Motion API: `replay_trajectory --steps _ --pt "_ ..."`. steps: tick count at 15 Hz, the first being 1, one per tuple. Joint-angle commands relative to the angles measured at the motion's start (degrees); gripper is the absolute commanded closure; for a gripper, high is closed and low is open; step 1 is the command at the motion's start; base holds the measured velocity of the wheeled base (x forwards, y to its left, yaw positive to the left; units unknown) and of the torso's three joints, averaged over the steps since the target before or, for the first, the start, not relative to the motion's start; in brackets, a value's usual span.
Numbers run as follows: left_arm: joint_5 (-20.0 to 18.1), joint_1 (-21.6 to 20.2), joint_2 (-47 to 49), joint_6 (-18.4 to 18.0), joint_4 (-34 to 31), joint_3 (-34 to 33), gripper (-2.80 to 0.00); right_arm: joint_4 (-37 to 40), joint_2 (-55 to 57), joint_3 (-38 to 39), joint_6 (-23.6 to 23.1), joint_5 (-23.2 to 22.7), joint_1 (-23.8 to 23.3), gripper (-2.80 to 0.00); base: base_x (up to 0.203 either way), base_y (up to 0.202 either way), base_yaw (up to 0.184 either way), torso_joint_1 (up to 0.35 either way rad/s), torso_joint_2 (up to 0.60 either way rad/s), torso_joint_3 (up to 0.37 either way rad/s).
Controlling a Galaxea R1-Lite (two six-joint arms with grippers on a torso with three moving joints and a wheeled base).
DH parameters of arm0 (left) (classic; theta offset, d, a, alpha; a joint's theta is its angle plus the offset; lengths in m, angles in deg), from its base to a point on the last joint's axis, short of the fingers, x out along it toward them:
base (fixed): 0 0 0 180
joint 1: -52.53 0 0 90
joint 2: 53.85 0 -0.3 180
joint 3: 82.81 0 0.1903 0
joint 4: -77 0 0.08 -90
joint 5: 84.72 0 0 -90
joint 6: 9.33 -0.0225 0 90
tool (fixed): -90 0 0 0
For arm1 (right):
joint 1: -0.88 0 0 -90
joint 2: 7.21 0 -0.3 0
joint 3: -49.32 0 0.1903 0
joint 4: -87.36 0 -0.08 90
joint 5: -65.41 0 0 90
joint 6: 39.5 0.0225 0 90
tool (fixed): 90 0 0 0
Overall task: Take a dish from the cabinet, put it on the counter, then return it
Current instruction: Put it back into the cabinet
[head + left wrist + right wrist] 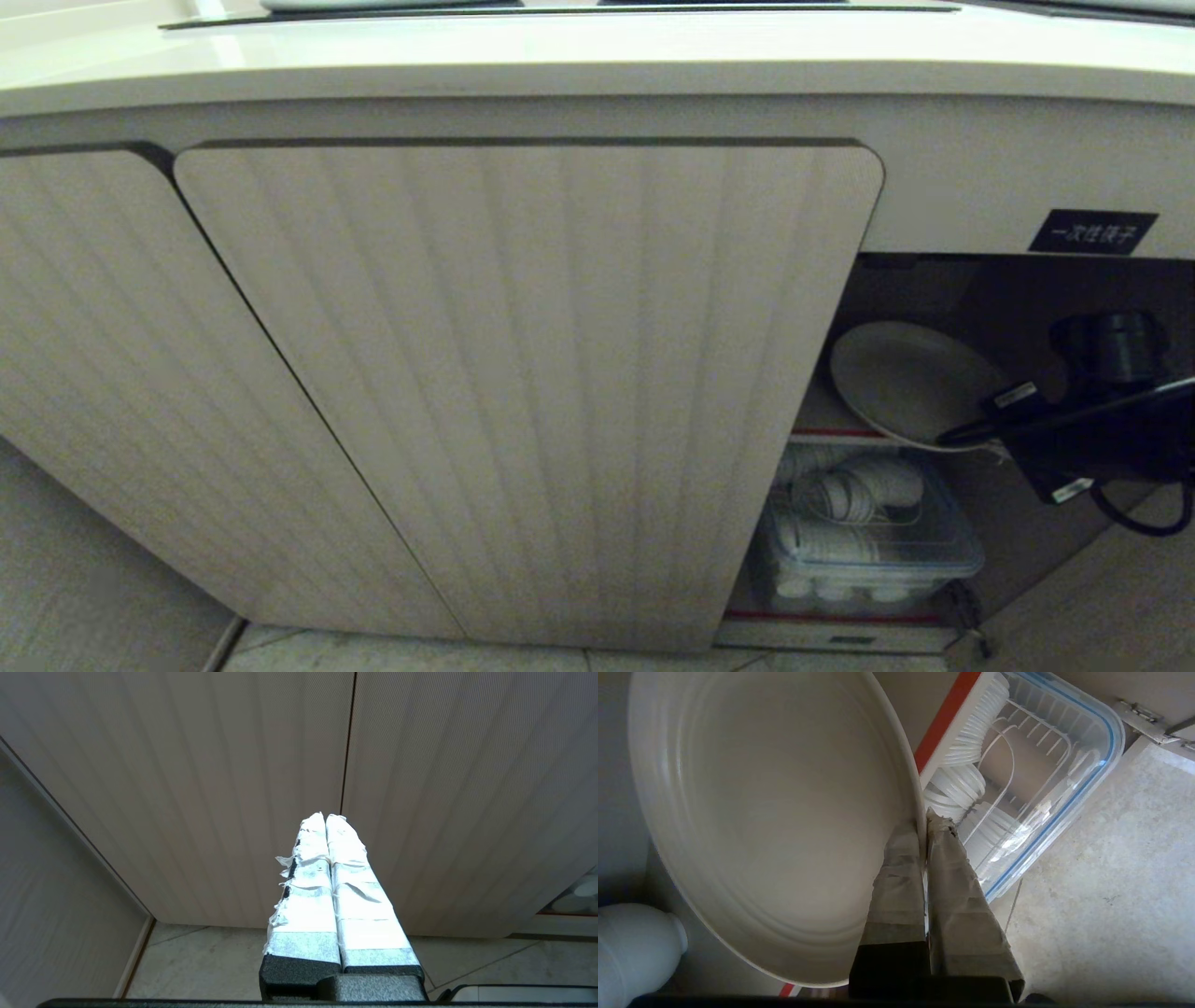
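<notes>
Right hand pinching rim of plain cream-white, tilted dish.

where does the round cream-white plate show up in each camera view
Head view: round cream-white plate, lower right, tilted inside the open cabinet.
Left wrist view: not in it.
Right wrist view: fills the upper left, rim pinched by the right gripper.
Shared landmark: clear plastic box.

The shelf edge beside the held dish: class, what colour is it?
Red, a stripe along the shelf edge next to the dish; clearest in the right wrist view.
</notes>
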Motion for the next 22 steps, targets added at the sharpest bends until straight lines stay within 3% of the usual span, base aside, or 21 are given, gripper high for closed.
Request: replay_trajectory --steps 1,11,22 --pt "0.0 0.0 0.0 0.1 0.0 0.0 0.0 -0.2 0.6 -0.4 1.6 0.9 0.7 0.0 0.0 0.0 0.0 0.0 0.0 0.0" --pt "0.0 0.0 0.0 0.0 0.0 0.0 0.0 -0.9 2.6 -3.5 6.1 6.2 2.4 0.0 0.0 0.0 0.0 0.0 0.0 0.0" --pt "0.0 0.0 0.0 0.0 0.0 0.0 0.0 -1.6 2.8 -3.2 9.6 6.9 2.5 0.0 0.0 0.0 0.0 0.0 0.0 0.0"
